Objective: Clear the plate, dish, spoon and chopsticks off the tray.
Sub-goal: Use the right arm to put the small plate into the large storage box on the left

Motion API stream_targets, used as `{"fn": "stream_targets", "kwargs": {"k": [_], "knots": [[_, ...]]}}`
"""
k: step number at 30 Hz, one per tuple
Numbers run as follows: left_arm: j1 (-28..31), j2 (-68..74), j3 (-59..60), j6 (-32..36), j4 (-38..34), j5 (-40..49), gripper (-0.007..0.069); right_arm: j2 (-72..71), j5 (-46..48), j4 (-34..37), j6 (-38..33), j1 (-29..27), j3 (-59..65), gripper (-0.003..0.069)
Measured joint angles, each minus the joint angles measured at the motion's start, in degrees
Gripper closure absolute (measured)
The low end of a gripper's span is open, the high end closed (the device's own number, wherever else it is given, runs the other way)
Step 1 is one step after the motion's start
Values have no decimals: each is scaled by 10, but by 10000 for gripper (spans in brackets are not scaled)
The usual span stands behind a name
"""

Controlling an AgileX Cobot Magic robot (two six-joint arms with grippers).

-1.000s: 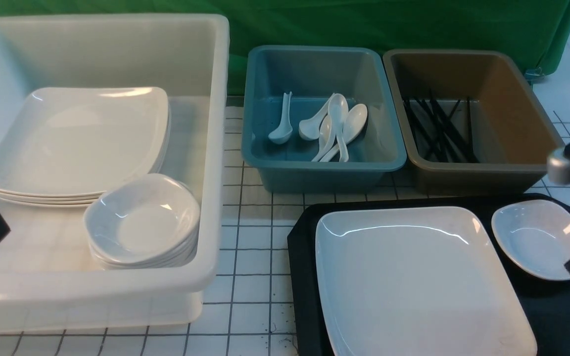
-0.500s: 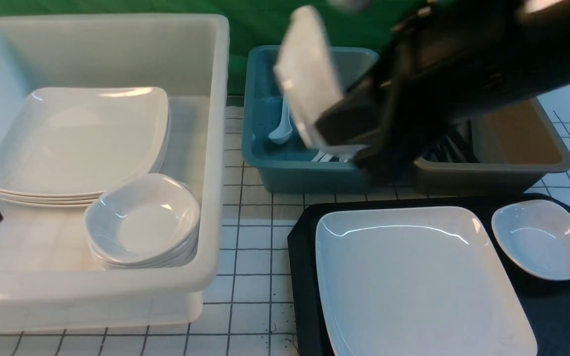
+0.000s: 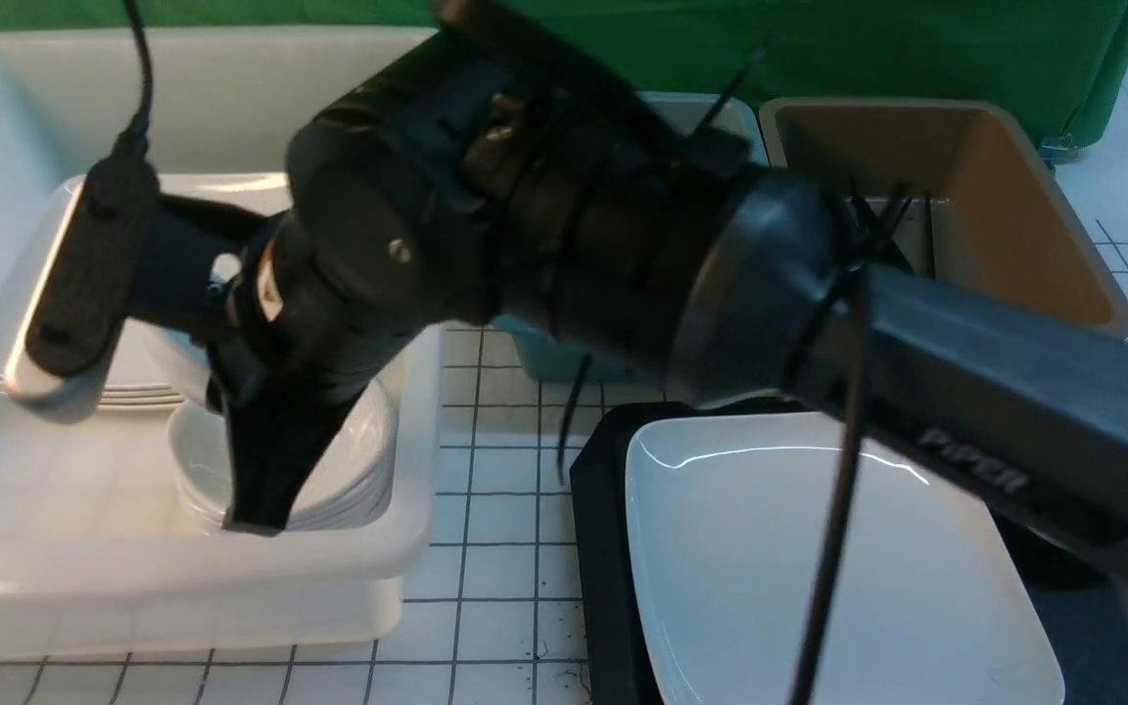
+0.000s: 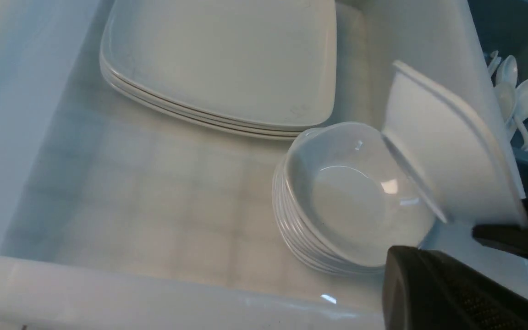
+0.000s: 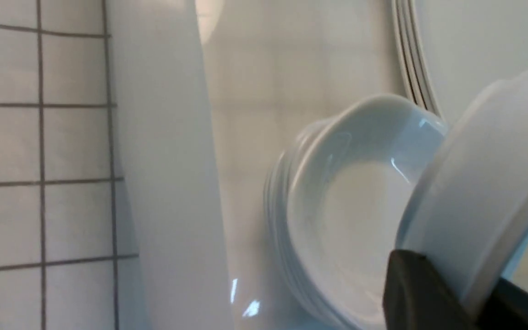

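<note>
My right gripper [image 5: 465, 293] is shut on the rim of a small white dish [image 5: 488, 183]. It holds the dish tilted over a stack of the same dishes [image 4: 346, 197] inside the big white tub [image 3: 231, 578]. The large white plate [image 3: 819, 548] lies on the black tray [image 3: 598, 509]. White spoons [image 4: 520, 91] lie in the blue tub and black chopsticks [image 3: 926, 230] in the brown tub [image 3: 1014, 196]. Only one black finger [image 4: 433, 293] of my left gripper shows, at the tub's near wall, with nothing on it.
A stack of large white plates [image 4: 227, 59] fills the far part of the white tub. My right arm [image 3: 574, 225] reaches across the front view and hides most of the blue tub. The table is white with a dark grid [image 3: 495, 548].
My right arm has swung left from the tray, past the blue tub, into the white tub with the small dish. Another small dish is still on the tray. The left arm has drawn back out of the front view.
</note>
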Motion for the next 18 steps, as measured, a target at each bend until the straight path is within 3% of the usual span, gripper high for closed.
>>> {"fn": "stream_targets", "kwargs": {"k": [11,15,18], "knots": [[0,14,0,1,-8,1,605,76,8,-67,-2,5,-28,590],[0,14,0,1,-13,-1,605,76,-4,-69,-2,5,-30,529],[0,14,0,1,-16,-1,605,76,-5,-70,-2,5,-30,420]]}}
